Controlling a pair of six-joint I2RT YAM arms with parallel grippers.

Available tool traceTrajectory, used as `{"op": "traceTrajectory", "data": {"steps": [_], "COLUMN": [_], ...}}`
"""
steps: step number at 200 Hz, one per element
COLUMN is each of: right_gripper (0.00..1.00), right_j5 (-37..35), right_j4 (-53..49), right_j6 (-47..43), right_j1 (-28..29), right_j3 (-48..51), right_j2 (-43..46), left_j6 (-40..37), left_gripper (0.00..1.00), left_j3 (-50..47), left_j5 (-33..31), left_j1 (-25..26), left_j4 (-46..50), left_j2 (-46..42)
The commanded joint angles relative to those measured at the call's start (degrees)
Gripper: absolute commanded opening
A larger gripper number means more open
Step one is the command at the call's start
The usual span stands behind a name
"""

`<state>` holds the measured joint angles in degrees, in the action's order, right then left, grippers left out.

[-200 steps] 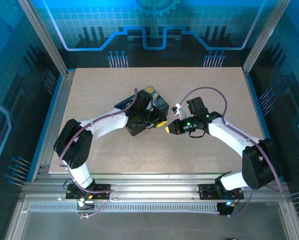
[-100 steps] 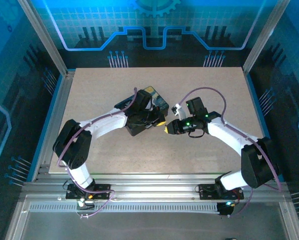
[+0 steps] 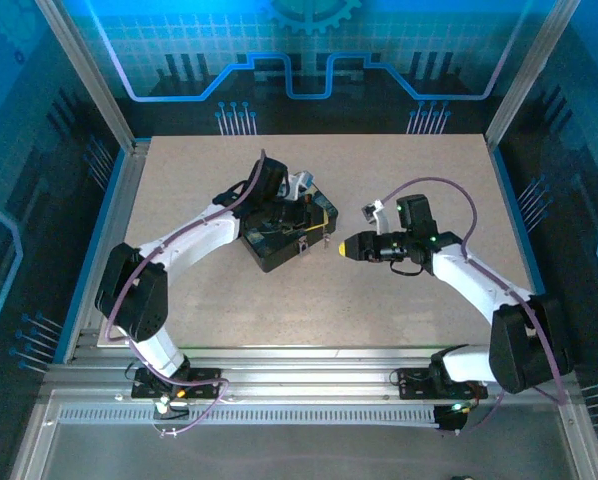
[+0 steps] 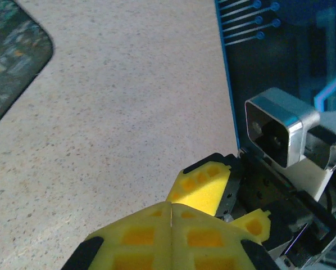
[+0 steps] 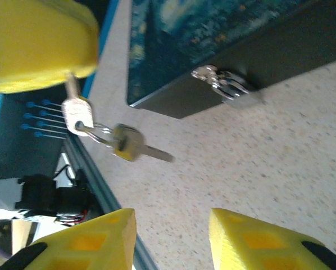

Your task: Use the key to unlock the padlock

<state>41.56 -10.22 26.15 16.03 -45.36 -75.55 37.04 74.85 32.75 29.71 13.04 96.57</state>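
Two jaws pressed together, the left gripper (image 4: 171, 212) pinches the stem of a silvery key (image 5: 78, 114); a second key (image 5: 128, 144) dangles from it by a ring. Beside it the padlock (image 5: 227, 85) hangs on the dark box (image 5: 291, 48), on its front wall, contents hidden. The right gripper (image 5: 171, 225) has its jaws spread, empty.

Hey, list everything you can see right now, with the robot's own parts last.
table: one, speckled beige, under everything.
box: one, dark with swirly blue-and-yellow lid, mid-table; silvery clasp on its front.
padlock: one, silvery, hanging on the box's front wall.
keys: two, one silvery, in the left gripper, one yellowish, dangling from the ring below it.
left gripper: one, yellow pads, shut on the silvery key's stem, beside the box.
right gripper: one, yellow pads, open, facing the box's clasp side.
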Motion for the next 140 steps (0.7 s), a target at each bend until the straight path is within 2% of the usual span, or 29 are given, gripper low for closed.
{"op": "traceTrajectory", "data": {"steps": [1, 53, 140], "right_gripper": [0.37, 0.36, 0.32], "right_j5": [5.8, 6.8, 7.1], "right_j4": [11.8, 16.2, 23.2], "right_j6": [7.0, 8.6, 13.6], "right_j1": [-1.4, -1.4, -1.5], "right_j3": [1.7, -0.1, -1.1], "right_j2": [1.9, 0.4, -0.8], "left_j6": [-5.2, -4.3, -3.9], "left_gripper": [0.00, 0.00, 0.00], "left_j3": [-0.2, -1.2, -2.1], "left_j5": [5.7, 8.0, 7.9], "left_j1": [-0.3, -1.5, -1.9], "left_j4": [-4.1, -7.8, -8.7], "left_j2": [-3.3, -3.1, -3.5]}}
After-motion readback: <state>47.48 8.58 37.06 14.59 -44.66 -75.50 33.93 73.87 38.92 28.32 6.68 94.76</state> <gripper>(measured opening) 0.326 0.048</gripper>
